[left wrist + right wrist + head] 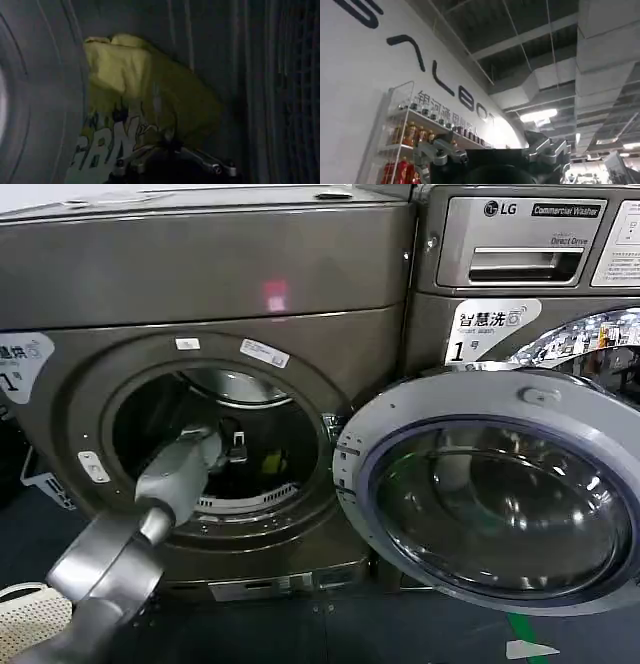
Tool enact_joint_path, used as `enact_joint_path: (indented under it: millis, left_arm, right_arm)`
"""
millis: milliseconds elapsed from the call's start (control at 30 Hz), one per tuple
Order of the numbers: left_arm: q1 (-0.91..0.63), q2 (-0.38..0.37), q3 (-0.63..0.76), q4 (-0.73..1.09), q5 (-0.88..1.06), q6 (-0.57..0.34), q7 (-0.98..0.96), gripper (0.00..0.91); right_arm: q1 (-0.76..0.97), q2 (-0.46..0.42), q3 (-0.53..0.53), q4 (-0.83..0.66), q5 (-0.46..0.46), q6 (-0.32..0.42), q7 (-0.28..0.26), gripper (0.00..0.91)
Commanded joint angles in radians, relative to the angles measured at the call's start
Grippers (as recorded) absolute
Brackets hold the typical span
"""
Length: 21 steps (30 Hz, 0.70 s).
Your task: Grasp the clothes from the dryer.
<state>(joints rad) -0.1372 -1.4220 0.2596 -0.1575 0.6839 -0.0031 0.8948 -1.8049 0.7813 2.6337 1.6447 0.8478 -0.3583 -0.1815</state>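
You have yellow-green clothes (145, 85) with white and dark lettering. The dryer (200, 284) is dark bronze-grey; its door (500, 494) rim is grey.

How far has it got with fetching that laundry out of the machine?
Done: the dryer door hangs open and the left gripper is inside the drum. In hand: it has just shut on the clothes, a yellow-green piece at its fingertips. Left: pulling the fabric out. The right gripper waits elsewhere, pointing at the ceiling.
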Motion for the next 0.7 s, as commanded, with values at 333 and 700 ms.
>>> enact_joint_path:
  millis: [333, 700]
  left_arm:
    - [0.188, 0.051, -0.4, -0.32, -0.387, 0.052, -0.482, 0.0]
    - [0.545, 0.02, -0.7, -0.822, -0.598, -0.09, -0.795, 0.0]
  right_arm:
    - [-0.001, 0.018, -0.005, 0.021, 0.028, 0.014, 0.007, 0.907]
    - [-0.011, 0.027, 0.009, 0.039, 0.045, 0.016, 0.021, 0.907]
